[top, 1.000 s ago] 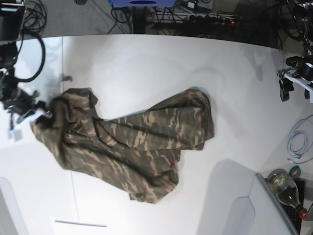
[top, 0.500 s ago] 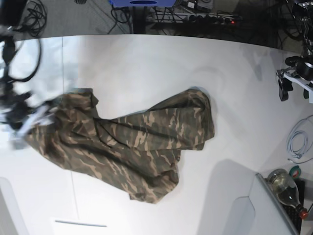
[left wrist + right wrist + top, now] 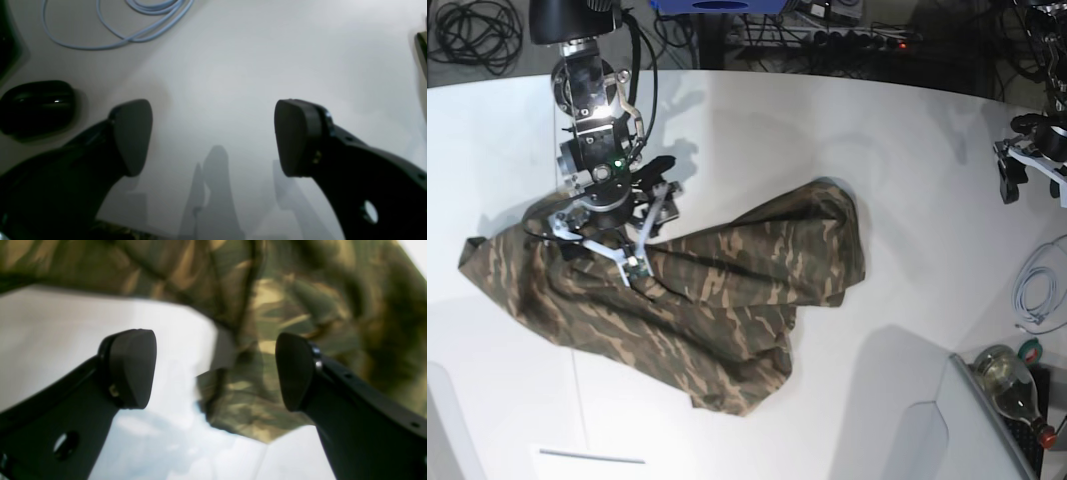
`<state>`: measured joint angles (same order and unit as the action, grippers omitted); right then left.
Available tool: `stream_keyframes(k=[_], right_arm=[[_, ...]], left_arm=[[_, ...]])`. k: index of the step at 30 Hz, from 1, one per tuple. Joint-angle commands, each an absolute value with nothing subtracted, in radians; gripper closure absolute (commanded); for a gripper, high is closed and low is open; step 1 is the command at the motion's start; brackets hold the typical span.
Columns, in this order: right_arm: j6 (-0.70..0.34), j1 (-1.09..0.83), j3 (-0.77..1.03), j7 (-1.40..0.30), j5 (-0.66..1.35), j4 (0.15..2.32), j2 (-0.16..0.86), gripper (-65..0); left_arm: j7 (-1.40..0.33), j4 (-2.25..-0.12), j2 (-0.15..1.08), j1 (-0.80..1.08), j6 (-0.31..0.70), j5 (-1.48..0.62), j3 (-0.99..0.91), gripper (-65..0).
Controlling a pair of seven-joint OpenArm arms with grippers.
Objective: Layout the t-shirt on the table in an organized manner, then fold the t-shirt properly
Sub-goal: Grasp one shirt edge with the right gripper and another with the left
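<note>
We see the soft camouflage cloth t-shirt (image 3: 677, 300) lying rumpled across the middle of the large smooth white worktop (image 3: 827, 130), one end stretched toward the base view's left edge. Our right claw (image 3: 215, 370) hangs over that end with its jaws spread wide, gripping nothing. Our left claw (image 3: 213, 136) sits well apart by the far edge, jaws likewise apart over bare worktop, near a coiled pale blue cable (image 3: 116, 23).

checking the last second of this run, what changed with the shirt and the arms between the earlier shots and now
The right gripper let go of the t-shirt at the base view's left edge and swung in over the cloth, jaws open. The released end now lies spread further left on the table. The left gripper stayed parked and open, and the shirt's right side is unchanged.
</note>
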<state>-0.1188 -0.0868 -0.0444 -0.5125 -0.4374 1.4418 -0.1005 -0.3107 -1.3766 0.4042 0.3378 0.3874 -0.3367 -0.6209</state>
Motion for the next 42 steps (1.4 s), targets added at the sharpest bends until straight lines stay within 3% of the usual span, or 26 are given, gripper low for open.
stream_keyframes(k=[1,7,9,12,13,15,22,29,33,39,42], right_arm=[[-0.094,-0.067,-0.039,-0.486,-0.452,1.431,-0.105,-51.0],[0.001,-0.045,0.001,-0.438,-0.452,1.342,-0.102,-49.1],[-0.001,-0.053,0.019,-0.417,-0.452,1.348,-0.099,-36.8],[-0.001,-0.076,0.025,-0.418,-0.452,1.379,-0.102,-5.1],[-0.001,-0.088,0.027,-0.418,-0.452,1.392,-0.104,0.0],[-0.001,-0.116,0.021,-0.418,-0.450,1.429,-0.104,-3.0],[-0.002,-0.147,0.019,-0.418,-0.450,1.446,-0.101,0.0],[-0.002,-0.154,0.027,-0.418,-0.450,1.448,-0.093,0.0],[-0.002,-0.162,0.019,-0.418,-0.450,1.449,-0.071,0.0],[-0.002,-0.162,0.018,-0.418,-0.450,1.449,-0.071,0.0],[-0.004,-0.160,0.018,-0.418,-0.450,1.449,-0.071,0.0]], left_arm=[[-0.288,-1.391,0.426,0.334,0.384,-0.344,-0.630,-54.8],[-0.288,-1.395,0.426,0.331,0.384,-0.344,-0.621,-54.8],[-0.288,-1.402,0.421,0.331,0.386,-0.344,-0.598,-54.8],[-0.288,-1.415,0.415,0.337,0.386,-0.344,-0.507,-54.8],[-0.288,-1.431,0.412,0.340,0.386,-0.344,-0.478,-54.8],[-0.294,-1.481,0.387,0.341,0.386,-0.352,-0.415,-54.8],[-0.297,-1.704,0.285,0.349,0.386,-0.354,-0.229,-54.8],[-0.295,-1.727,0.225,0.326,0.378,-0.355,-0.153,-54.8],[-0.295,-1.643,0.186,0.243,0.378,-0.355,-0.251,-54.8],[-0.295,-1.334,0.220,0.008,0.387,-0.355,-0.262,-55.1],[-0.295,-1.187,0.222,-0.104,0.452,-0.355,-0.262,-55.0]])
